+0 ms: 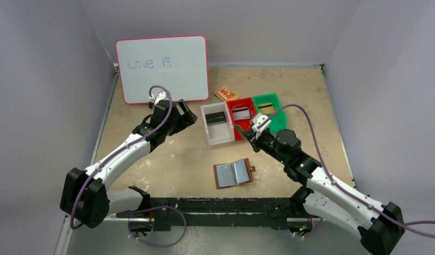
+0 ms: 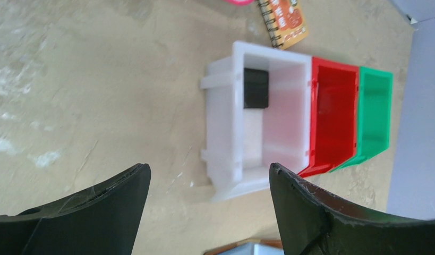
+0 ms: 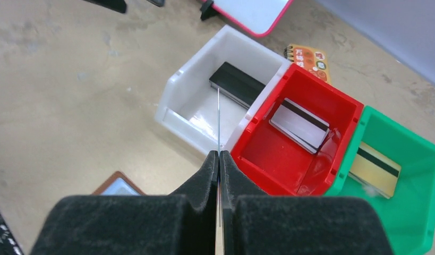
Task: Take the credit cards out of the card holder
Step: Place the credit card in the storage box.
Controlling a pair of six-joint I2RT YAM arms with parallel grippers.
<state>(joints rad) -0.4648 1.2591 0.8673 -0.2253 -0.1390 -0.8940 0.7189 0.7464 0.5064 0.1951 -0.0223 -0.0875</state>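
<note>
Right gripper [image 3: 219, 155] pinches a thin stiff plastic card [image 3: 218, 114] by its edge. Ahead, a black card [image 3: 236, 84] lies in the white plastic bin [image 3: 178, 101], a silvery card [image 3: 299, 125] in the red bin [image 3: 260, 159], a gold card [image 3: 374, 169] in the green bin [image 3: 411, 159]. Behind, the brown leathery card holder [image 1: 233, 173] lies open, looking empty. Left gripper [image 2: 210, 169] hangs open.

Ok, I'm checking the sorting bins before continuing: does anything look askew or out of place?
Nothing spilled or damaged. The black card in the white bin lies flat on its floor; the right end effector pinches a thin card edge-on.
</note>
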